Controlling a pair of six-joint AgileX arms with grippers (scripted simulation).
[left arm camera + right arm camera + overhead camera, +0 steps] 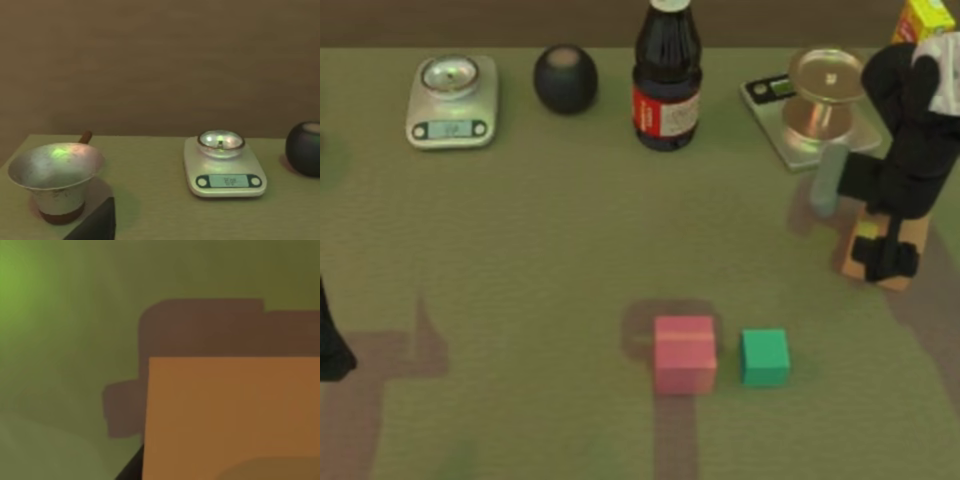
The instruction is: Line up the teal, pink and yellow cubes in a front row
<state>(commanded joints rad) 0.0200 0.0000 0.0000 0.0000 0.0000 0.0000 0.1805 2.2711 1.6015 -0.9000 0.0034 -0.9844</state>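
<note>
Nearest the front edge of the table [520, 250], a little right of centre, sit two matte cubes side by side with a narrow gap between them: the salmon pink cube [684, 353], mid-sized with a faint band across its top, and to its right the smaller teal cube [764, 357], plain and sharp-edged.

Farther back, near the right edge, my right gripper [886, 252] is down over the mustard yellow cube [898, 262], the largest of the three; from above only slivers of its orange-toned faces show past my black fingers, and in my right wrist view its flat top [230, 415] fills the lower right of the picture. I cannot tell whether my fingers are clamped on it.

My left gripper [332, 345] is parked at the left edge.

Along the back edge stand a white kitchen scale [451, 100], a dark round speaker [565, 78], a dark bottle [666, 80], a second scale [798, 125] and a juice carton [925, 18].
</note>
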